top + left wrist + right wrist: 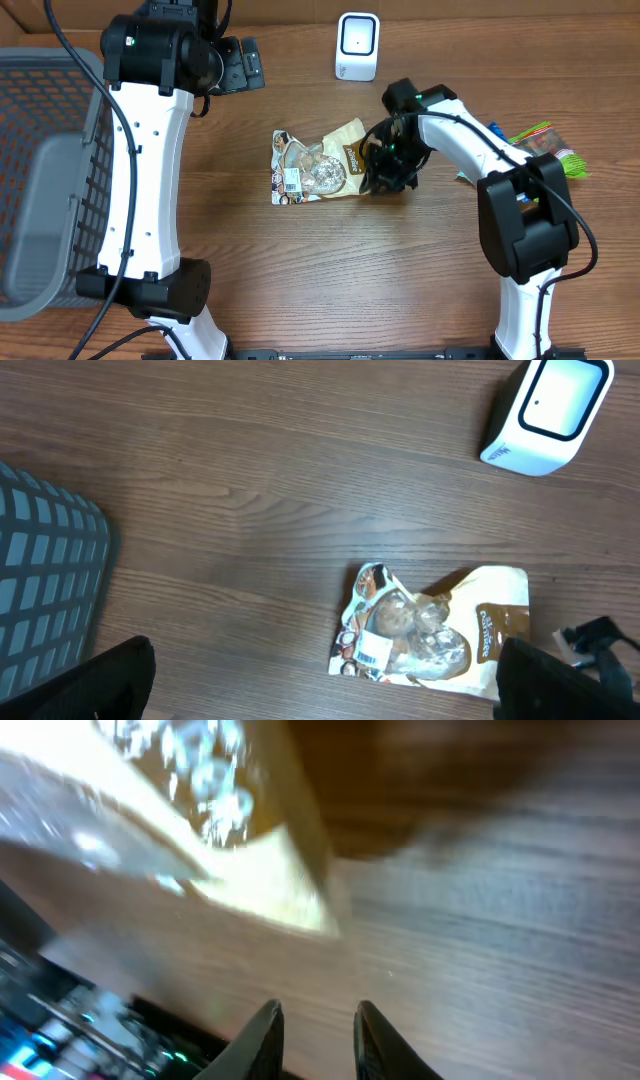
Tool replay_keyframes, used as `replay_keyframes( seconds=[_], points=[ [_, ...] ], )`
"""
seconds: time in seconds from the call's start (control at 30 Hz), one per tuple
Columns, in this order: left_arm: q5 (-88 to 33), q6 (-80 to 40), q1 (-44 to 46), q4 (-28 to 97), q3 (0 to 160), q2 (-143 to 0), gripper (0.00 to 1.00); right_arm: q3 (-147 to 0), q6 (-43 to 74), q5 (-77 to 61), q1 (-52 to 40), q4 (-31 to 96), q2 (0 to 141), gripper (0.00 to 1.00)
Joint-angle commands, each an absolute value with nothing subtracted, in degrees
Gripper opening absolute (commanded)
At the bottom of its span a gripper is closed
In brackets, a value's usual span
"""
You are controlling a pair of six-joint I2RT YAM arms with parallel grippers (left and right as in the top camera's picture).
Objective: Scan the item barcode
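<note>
The item, a tan and white snack bag (320,165) with a clear window, lies flat mid-table. Its white barcode label (291,180) faces up near the left end. A white scanner (357,46) stands at the back. My right gripper (385,165) is low at the bag's right edge. In the right wrist view its fingers (315,1015) stand slightly apart with only table between them, and the blurred bag (200,830) lies ahead. My left gripper (325,680) hangs high and wide open above the bag (430,630), with the label (372,650) and the scanner (545,410) in sight.
A grey mesh basket (50,170) fills the table's left side and shows in the left wrist view as a basket corner (45,590). Colourful packets (545,145) lie behind the right arm at the far right.
</note>
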State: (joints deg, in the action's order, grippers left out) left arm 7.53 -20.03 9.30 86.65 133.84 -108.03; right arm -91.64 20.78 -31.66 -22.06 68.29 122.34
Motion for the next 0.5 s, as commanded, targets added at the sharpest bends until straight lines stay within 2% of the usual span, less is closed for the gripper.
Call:
replay_keyframes(
  seconds=[0.0, 0.2, 0.27, 0.3, 0.33, 0.4, 0.47],
  points=[
    [7.5, -21.0, 9.4, 86.6, 133.7, -108.1, 1.00, -92.5, 10.0, -30.5, -22.3, 70.3, 121.2, 0.26],
    [7.5, -21.0, 9.4, 86.6, 133.7, -108.1, 1.00, -102.7, 5.1, -26.3, -18.7, 77.5, 121.1, 0.31],
    [7.5, -21.0, 9.4, 86.6, 133.7, -108.1, 1.00, -108.1, 3.4, -25.1, -17.7, 79.2, 121.1, 0.38],
    [7.5, -21.0, 9.4, 86.6, 133.7, -108.1, 1.00, -111.2, 2.0, -25.0, -17.3, 79.4, 121.1, 0.49],
    [7.5, -21.0, 9.4, 86.6, 133.7, -108.1, 1.00, -113.6, 0.9, -25.1, -17.2, 78.9, 121.1, 0.66],
    [7.5, -21.0, 9.4, 86.5, 133.7, -108.1, 1.00, -117.5, -1.8, -25.1, -17.2, 76.3, 121.1, 0.89],
    [7.5, -21.0, 9.4, 86.6, 133.7, -108.1, 1.00, -119.0, -4.6, -25.1, -17.5, 72.4, 121.1, 0.99]
  ],
)
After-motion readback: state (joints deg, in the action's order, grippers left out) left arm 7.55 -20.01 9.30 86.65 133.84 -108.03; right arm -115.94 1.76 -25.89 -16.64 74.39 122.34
